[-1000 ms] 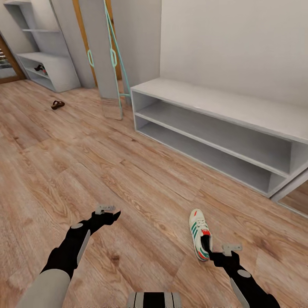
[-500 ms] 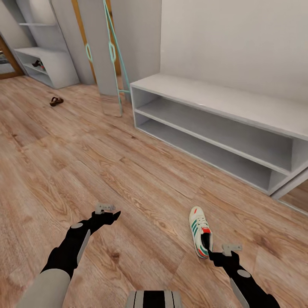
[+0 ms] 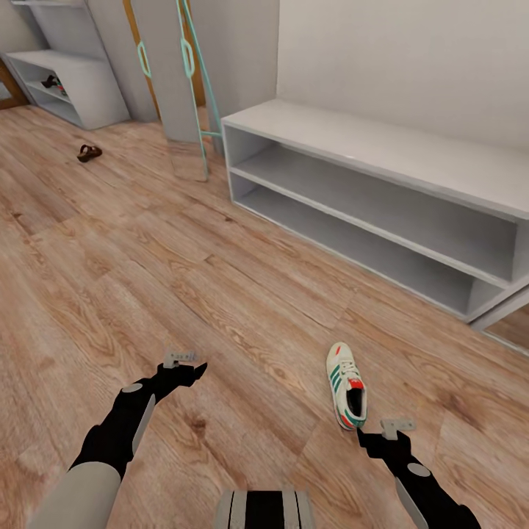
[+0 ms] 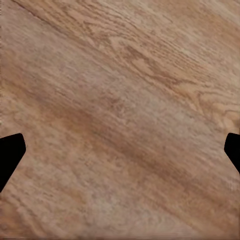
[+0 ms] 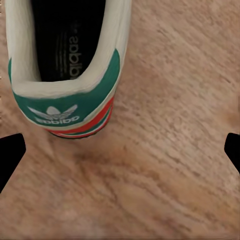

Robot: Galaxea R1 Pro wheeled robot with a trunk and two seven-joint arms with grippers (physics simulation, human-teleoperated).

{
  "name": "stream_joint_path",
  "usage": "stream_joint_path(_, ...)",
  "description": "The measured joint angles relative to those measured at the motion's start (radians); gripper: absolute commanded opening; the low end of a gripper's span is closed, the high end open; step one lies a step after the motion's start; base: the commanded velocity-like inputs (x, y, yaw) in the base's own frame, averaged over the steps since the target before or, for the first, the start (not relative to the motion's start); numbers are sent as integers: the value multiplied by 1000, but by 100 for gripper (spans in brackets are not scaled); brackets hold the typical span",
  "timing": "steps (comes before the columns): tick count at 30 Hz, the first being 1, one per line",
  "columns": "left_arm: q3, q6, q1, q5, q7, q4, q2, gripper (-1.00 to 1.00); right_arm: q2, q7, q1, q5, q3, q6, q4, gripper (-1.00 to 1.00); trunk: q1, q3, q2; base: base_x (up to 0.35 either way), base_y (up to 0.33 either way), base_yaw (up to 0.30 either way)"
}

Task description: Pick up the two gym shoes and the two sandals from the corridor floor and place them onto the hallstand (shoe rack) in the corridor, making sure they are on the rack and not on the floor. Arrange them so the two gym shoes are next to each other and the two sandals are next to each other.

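Near the right gripper, whose jaws stand spread and empty, one gym shoe lies on the corridor floor; the head camera has tilted down, so grasping seems next.

One cream-white lace-up gym shoe with green stripes lies upright on the light-brown wood-plank floor. A dark-brown sandal lies far off, near the light-grey hallstand.

Gym shoe — before white bench
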Motion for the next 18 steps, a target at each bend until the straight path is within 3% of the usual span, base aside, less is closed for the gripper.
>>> stream_joint_path(14, 0, 1, 0, 0, 0, 0, 0, 100, 0, 0, 0, 0, -1, 0, 0, 100, 0, -6, 0, 0, 0, 33)
stream_joint_path(18, 0, 2, -1, 0, 0, 0, 0, 100, 0, 0, 0, -1, -1, 0, 0, 100, 2, -23, -1, 0, 0, 156)
